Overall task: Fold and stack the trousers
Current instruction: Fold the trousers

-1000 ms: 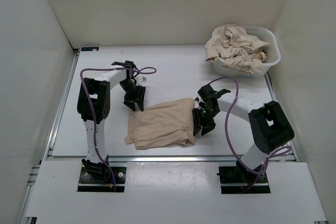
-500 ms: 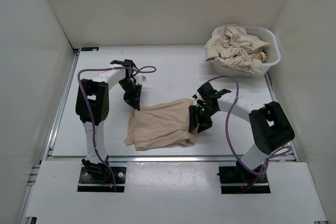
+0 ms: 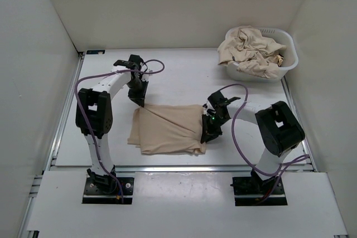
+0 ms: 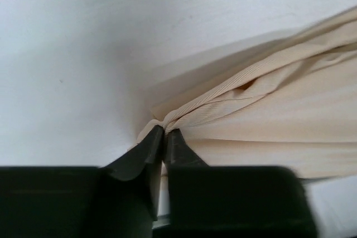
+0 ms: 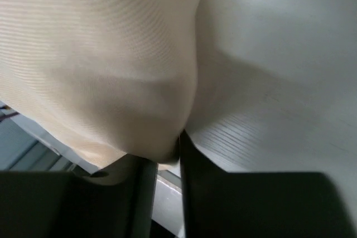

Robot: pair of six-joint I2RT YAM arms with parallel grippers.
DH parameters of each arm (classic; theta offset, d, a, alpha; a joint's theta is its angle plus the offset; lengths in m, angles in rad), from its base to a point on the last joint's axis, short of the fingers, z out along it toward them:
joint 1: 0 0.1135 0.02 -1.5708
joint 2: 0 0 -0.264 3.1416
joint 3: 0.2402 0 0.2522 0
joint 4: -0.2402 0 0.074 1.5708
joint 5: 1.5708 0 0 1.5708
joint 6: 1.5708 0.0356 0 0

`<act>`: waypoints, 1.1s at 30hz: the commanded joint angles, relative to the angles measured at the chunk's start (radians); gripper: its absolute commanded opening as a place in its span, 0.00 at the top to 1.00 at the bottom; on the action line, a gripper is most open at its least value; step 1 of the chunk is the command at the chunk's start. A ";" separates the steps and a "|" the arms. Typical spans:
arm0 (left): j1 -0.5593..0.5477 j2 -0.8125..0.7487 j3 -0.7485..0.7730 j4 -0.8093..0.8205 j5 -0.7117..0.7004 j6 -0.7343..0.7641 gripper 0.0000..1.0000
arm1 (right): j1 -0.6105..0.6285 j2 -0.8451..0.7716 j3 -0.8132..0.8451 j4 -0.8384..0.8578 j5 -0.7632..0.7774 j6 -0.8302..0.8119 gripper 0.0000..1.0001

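A folded pair of beige trousers (image 3: 167, 129) lies on the white table near the front middle. My left gripper (image 3: 140, 102) is shut on the cloth's far left corner; in the left wrist view the fingertips (image 4: 163, 135) pinch bunched ribbed fabric (image 4: 268, 110). My right gripper (image 3: 206, 135) is shut on the right edge of the same trousers; in the right wrist view the cloth (image 5: 100, 71) hangs between its fingers (image 5: 167, 157). More beige trousers (image 3: 248, 49) are piled in the basket.
A white plastic basket (image 3: 290, 54) stands at the far right corner. White walls enclose the table on three sides. A metal rail (image 3: 61, 115) runs along the table's left edge.
Both grippers have moved slightly left, the left one also away from me, dragging the folded trousers with them. The left corner of the cloth is now pulled out toward the far left, stretching the top edge.
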 commanded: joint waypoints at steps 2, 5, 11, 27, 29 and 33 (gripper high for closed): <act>0.003 0.035 0.056 0.077 -0.076 0.005 0.64 | 0.003 -0.007 0.005 -0.026 0.038 -0.038 0.62; 0.003 0.035 0.094 0.077 -0.097 0.005 0.32 | 0.003 -0.054 0.044 -0.073 0.072 -0.076 0.48; 0.023 -0.173 0.056 0.077 -0.155 0.005 0.03 | -0.036 -0.191 0.123 -0.153 0.140 -0.082 0.37; -0.078 -0.499 -0.636 0.126 0.087 0.005 0.03 | -0.123 0.274 0.510 -0.103 0.148 0.100 0.36; -0.078 -0.478 -0.645 0.159 0.098 0.005 0.03 | -0.123 0.295 0.510 -0.080 0.148 0.113 0.39; -0.106 -0.418 -0.671 0.192 0.064 0.005 0.05 | -0.134 0.308 0.510 -0.070 0.139 0.145 0.65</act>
